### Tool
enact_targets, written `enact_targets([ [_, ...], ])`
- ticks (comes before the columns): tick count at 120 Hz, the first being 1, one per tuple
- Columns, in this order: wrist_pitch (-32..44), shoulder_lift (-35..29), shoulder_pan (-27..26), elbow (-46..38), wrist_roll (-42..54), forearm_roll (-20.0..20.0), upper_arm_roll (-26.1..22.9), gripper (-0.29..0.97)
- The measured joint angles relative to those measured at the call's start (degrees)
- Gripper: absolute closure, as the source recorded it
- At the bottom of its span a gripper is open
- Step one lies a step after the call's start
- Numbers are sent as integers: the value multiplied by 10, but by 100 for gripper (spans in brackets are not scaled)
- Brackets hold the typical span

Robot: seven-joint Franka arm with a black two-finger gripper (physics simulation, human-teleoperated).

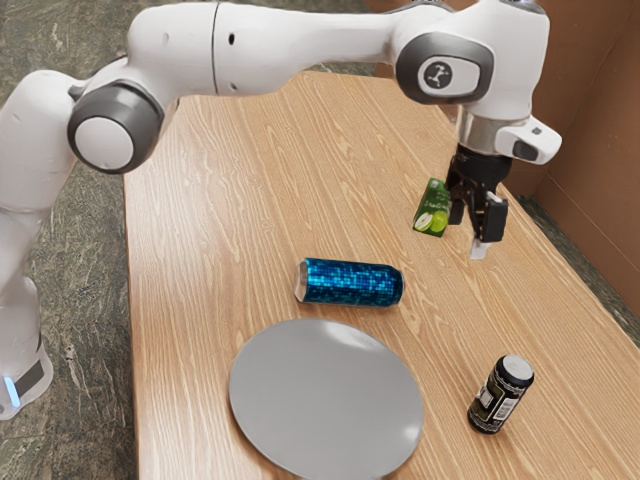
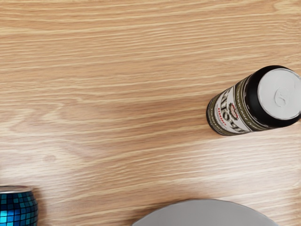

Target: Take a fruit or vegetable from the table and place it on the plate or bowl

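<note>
A small green carton with a lime picture (image 1: 433, 208) stands on the wooden table (image 1: 250, 200) toward the far right. My gripper (image 1: 469, 233) hangs above the table just to the exterior view's right of the carton, apart from it. Its fingers are open with nothing between them. The round grey plate (image 1: 325, 395) lies flat near the front edge, and its rim (image 2: 207, 213) appears in the wrist view below my hand.
A blue mosaic can (image 1: 350, 282) (image 2: 17, 207) lies on its side between the carton and the plate. A dark bottle with a grey cap (image 1: 501, 393) (image 2: 254, 101) stands upright to the plate's right. Brown walls (image 1: 600, 150) rise past the table's right edge.
</note>
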Motion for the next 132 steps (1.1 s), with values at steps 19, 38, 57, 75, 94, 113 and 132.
enact_targets([
  [19,1,42,-2,40,-1,33,6,0],
  [38,4,76,0,59,-2,69,16,0],
  [57,6,80,-1,36,-2,81,33,0],
  [75,6,77,-4,14,-2,83,39,0],
  [94,7,78,-4,12,-2,82,43,0],
  [113,7,78,1,12,-1,83,44,0],
  [132,7,80,11,18,-1,85,47,0],
])
